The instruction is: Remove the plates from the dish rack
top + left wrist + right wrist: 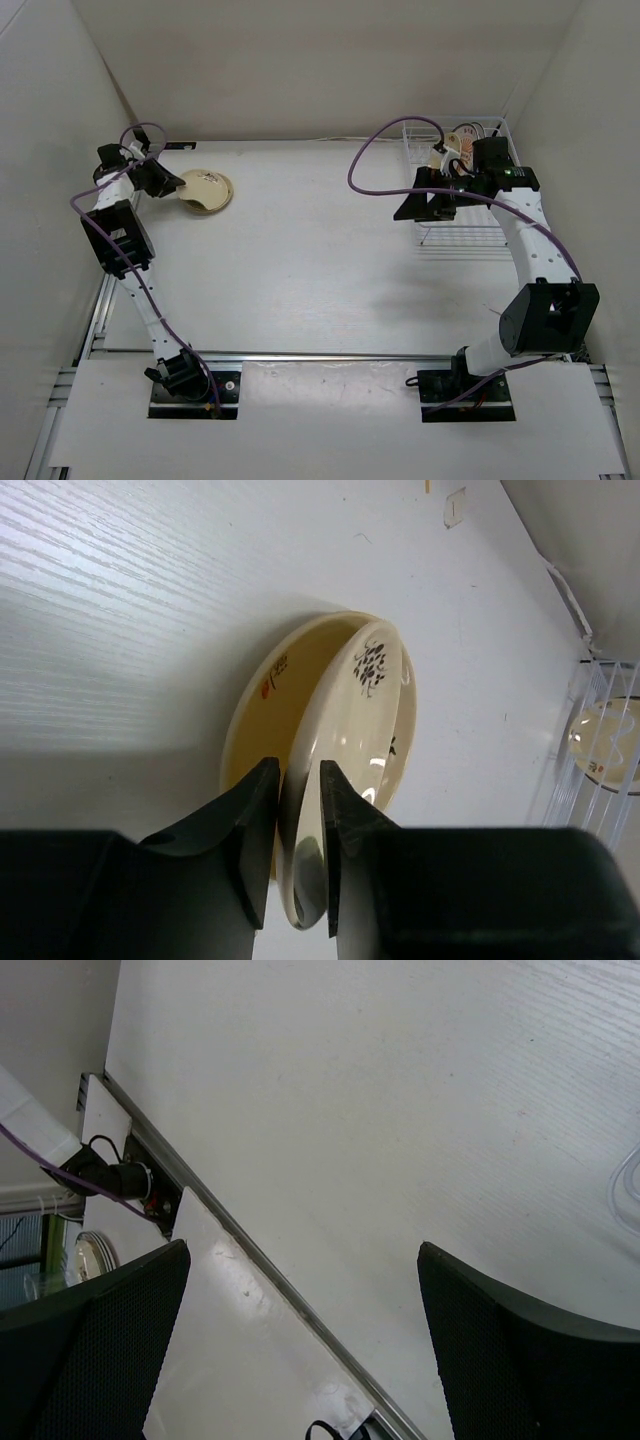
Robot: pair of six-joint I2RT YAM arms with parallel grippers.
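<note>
Two cream plates sat at the far-left of the counter (300, 260). The top plate (365, 720) had a dark sprig mark and was tilted, its lower edge inside the lower plate (262, 705), which lay flat and had a small red mark. More plates (462, 140) stood in the rack (470, 238) at the far-right corner, one with an orange pattern.

Left fingers (255, 830) were nearly closed and straddled the top plate's near rim, both inner faces against it. I read that as a grip. Right fingers (100, 1340) were spread wide with nothing between them, only bare counter behind.

Left arm reached up the left edge, wrist bent right toward the plates. Right arm stretched up the right side, wrist turned left above the rack's near half.
</note>
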